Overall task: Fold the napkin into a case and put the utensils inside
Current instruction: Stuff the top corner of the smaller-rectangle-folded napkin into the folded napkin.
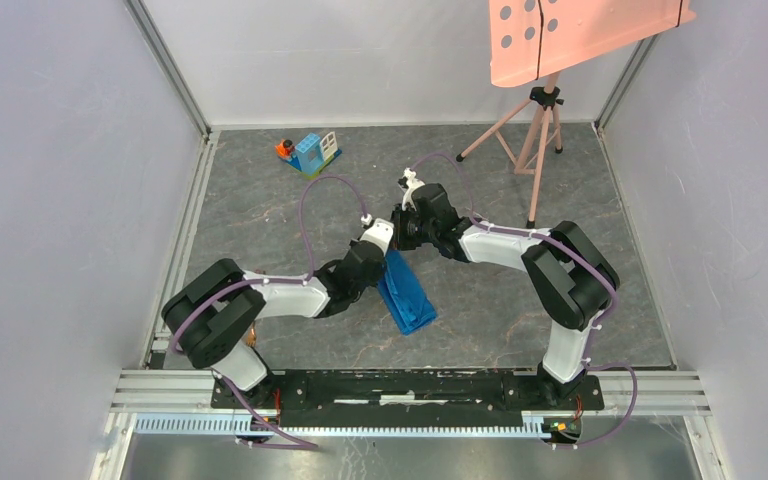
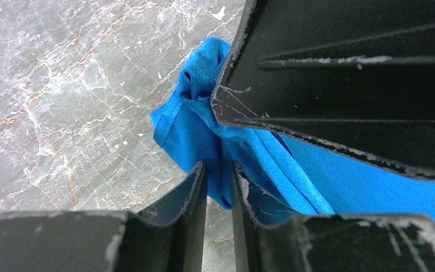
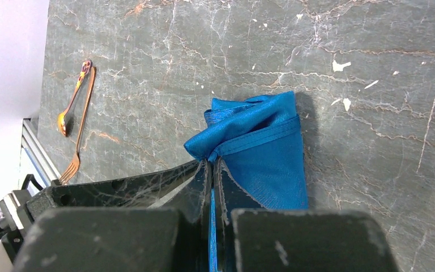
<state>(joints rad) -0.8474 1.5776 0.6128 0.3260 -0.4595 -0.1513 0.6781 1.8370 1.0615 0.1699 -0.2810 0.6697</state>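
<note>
The bright blue napkin (image 1: pixel 408 295) lies folded in a narrow strip on the grey table, its far end lifted. My left gripper (image 1: pixel 384 248) and right gripper (image 1: pixel 403 236) meet at that end. In the left wrist view the left gripper (image 2: pixel 220 170) is slightly open at a bunched fold of the napkin (image 2: pixel 190 127), with the right gripper's finger close above. In the right wrist view the right gripper (image 3: pixel 212 163) is shut on a napkin (image 3: pixel 269 156) corner. The copper spoon (image 3: pixel 71 102) and fork (image 3: pixel 82 127) lie side by side far left, near the table edge. They are partly hidden in the top view.
A blue-and-white toy block house (image 1: pixel 312 153) stands at the back left. A pink tripod (image 1: pixel 535 140) with a pink board (image 1: pixel 580 35) stands at the back right. White walls enclose the table, with a metal rail (image 1: pixel 410 388) at the near edge.
</note>
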